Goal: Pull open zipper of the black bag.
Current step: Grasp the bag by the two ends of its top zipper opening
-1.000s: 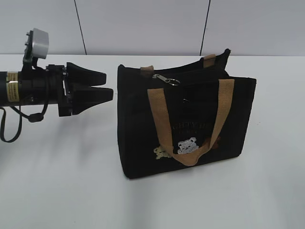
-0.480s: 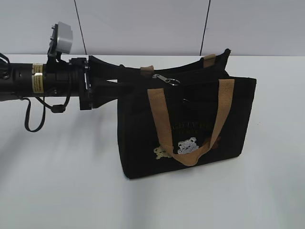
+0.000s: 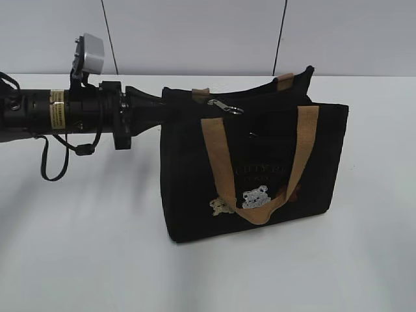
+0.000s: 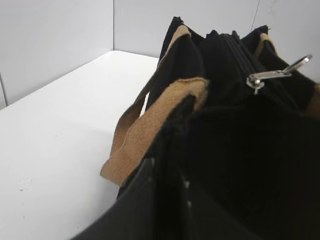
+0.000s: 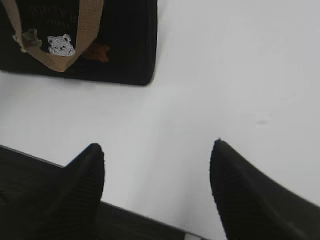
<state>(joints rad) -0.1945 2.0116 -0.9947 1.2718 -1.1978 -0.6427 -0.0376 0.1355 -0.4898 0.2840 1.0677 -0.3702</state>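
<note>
White tabletop (image 3: 78, 247) carries the black bag (image 3: 260, 169), upright at center. My left arm reaches in level from the left, its end effector (image 3: 159, 104) now pinched on the bag's top left corner, where earlier it stood apart and spread. The zipper's silver pull (image 4: 275, 75) lies untouched on top. My right end effector (image 5: 155, 195) hovers wide, empty.

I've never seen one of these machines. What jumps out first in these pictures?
A boxy black bag with tan handles stands mid-table, small bears stitched on its face. A dark robot arm reaches in from the left, its left gripper at the bag's top corner. A silver zipper pull glints on top.
</note>
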